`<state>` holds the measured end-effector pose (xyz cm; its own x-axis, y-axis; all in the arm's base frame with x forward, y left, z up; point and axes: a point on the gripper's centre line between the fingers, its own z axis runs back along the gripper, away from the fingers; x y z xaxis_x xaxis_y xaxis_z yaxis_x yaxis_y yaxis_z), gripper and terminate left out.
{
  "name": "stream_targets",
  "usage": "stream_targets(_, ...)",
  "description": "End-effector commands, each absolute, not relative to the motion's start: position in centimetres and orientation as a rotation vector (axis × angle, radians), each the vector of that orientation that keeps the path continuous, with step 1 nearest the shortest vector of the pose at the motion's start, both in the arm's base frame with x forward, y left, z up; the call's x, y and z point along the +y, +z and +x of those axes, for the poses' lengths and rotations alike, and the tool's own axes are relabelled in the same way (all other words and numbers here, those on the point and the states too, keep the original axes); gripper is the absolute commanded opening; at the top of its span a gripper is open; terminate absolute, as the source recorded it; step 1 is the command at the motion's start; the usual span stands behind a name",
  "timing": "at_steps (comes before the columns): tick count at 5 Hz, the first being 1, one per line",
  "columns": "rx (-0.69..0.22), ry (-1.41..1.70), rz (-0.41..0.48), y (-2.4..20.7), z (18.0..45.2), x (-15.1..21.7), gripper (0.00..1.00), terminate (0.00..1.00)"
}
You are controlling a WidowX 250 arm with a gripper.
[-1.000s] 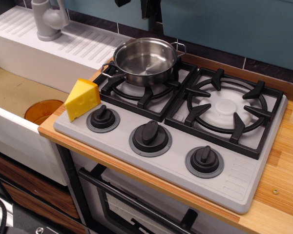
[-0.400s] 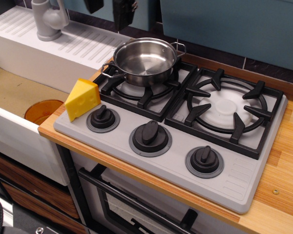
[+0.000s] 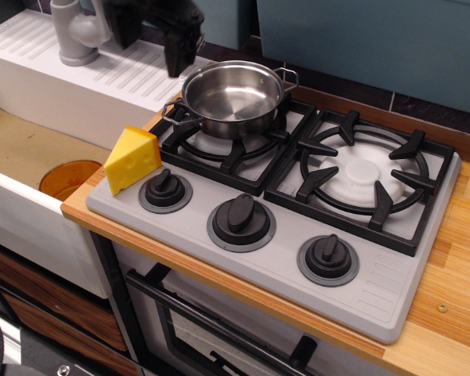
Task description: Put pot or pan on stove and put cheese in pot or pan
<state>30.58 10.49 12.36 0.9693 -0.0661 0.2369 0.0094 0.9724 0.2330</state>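
The shiny steel pot [image 3: 233, 95] stands empty on the left burner grate of the grey stove [image 3: 286, 262]. The yellow cheese wedge [image 3: 131, 159] stands on the stove's front-left corner, next to the left knob. My black gripper [image 3: 150, 45] hangs at the top left, above the white drainboard and left of the pot. Its two fingers are spread apart with nothing between them. It is well above and behind the cheese.
A sink basin lies to the left with an orange translucent dish [image 3: 66, 178] in it. A grey faucet [image 3: 77, 31] stands on the white drainboard [image 3: 78, 74]. The right burner grate [image 3: 364, 176] is bare. Wooden counter [image 3: 454, 274] runs along the right.
My gripper has moved left, from behind the pot to over the drainboard. Pot and cheese have not moved.
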Motion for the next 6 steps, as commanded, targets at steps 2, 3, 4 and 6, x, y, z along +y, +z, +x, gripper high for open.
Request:
stream_targets(2,-0.310,0.094,0.270,11.0,28.1,11.1,1.00,0.00)
stream_targets(3,-0.316,0.091,0.239,9.6,27.9,11.4,1.00,0.00)
stream_targets(4,-0.334,0.093,0.220,8.4,27.6,11.6,1.00,0.00)
stream_targets(6,-0.360,0.096,0.198,6.5,27.1,11.9,1.00,0.00)
